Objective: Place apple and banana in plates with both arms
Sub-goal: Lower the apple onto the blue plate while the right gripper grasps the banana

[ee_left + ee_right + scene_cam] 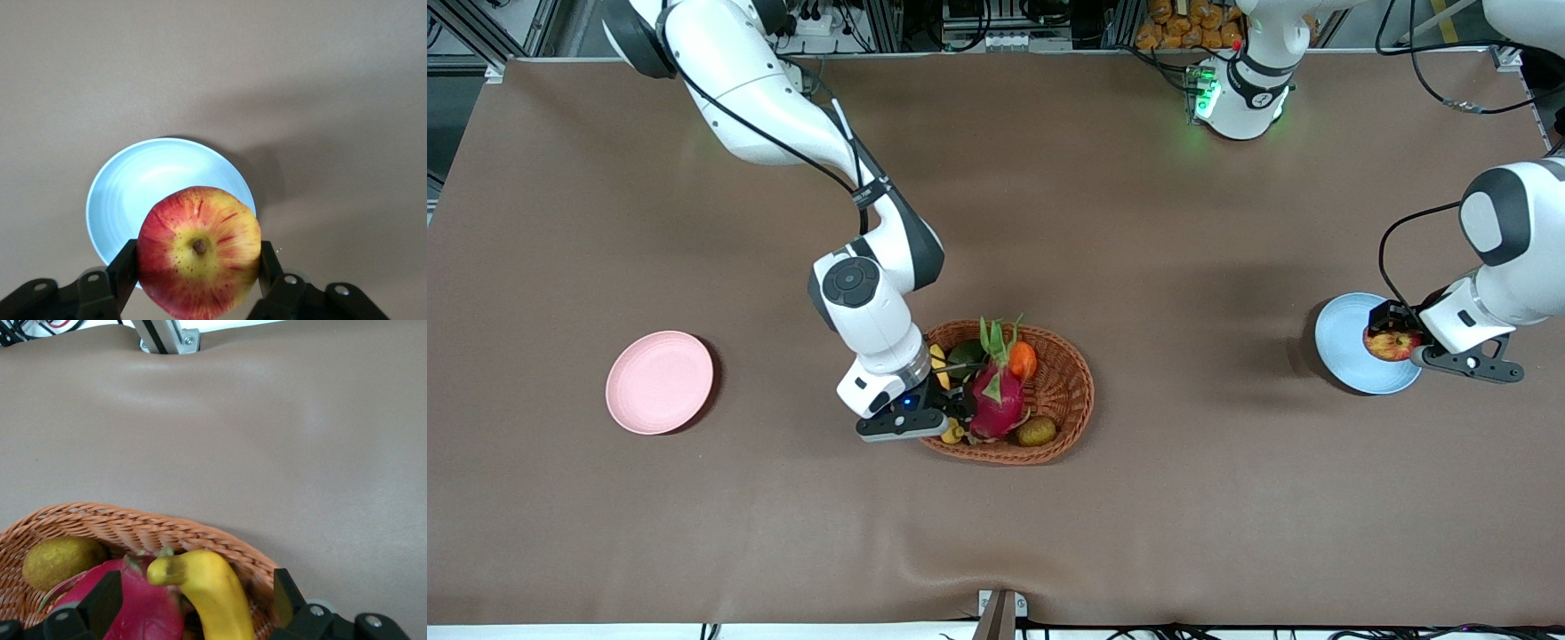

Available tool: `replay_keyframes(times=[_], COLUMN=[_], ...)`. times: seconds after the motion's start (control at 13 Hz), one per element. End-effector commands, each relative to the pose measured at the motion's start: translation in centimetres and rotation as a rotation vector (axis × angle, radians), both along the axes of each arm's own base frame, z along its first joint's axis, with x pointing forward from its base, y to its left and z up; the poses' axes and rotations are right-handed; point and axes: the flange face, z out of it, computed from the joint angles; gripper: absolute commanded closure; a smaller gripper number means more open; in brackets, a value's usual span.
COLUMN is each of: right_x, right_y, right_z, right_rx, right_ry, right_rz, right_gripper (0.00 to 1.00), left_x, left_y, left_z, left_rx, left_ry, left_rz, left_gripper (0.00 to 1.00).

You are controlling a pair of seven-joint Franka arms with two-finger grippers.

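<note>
**Apple over blue plate, banana in basket**

Pale pink round plate (660, 382) lies bare toward the right arm's table end. Right gripper (951, 418), fingers spread wide, straddles the long yellow banana (210, 593) in the brown woven oval basket (1072, 382). Left gripper (1394, 336) clamps the small red-yellow apple (1392, 343) over the light blue round plate (1343, 342).

A robotics lab: two white arms (783, 116) are bolted along the far edge of a brown-covered table (1049, 178), with aluminium framing (907, 27), loose cables (1449, 80) and a green-lit control box (1202, 93) there.
</note>
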Motion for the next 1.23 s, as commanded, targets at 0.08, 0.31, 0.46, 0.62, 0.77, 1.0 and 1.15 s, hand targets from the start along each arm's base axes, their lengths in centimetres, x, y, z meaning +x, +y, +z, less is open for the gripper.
replay_keyframes(times=[0.08,0.31,0.46,0.62,0.77,1.0,1.15], right_x=[-0.4,0.1,0.2,0.2,0.1,0.0,0.0], right_y=[1.1,0.2,0.1,0.1,0.3,0.4,0.5], right_z=[-1.4,-1.8,-2.1,-2.5,-2.5,-2.8,-2.8], right_rx=[-0.022,-0.115,-0.155,-0.158,-0.155,-0.156,-0.153], right_ry=[-0.007,-0.061,-0.081,-0.077,-0.076,-0.074,-0.073], right_rz=[0.003,0.064,0.093,0.094,0.093,0.092,0.087], right_gripper=[0.00,0.00,0.00,0.22,0.24,0.47,0.52], left_x=[-1.5,-1.7,-1.9,-2.1,-2.2,-2.1,-2.1], left_y=[0.2,3.3,4.3,4.4,4.8,4.6,4.7], left_z=[-4.1,-7.2,-8.2,-8.8,-9.5,-9.6,-9.6], left_rx=[0.046,0.047,0.047,0.044,0.045,0.045,0.045], left_ry=[-0.033,-0.053,-0.062,-0.051,-0.054,-0.059,-0.059], left_rz=[-0.076,-0.098,-0.112,-0.113,-0.108,-0.111,-0.108], left_gripper=[0.89,0.88,0.87,0.86,0.77,0.41,0.03])
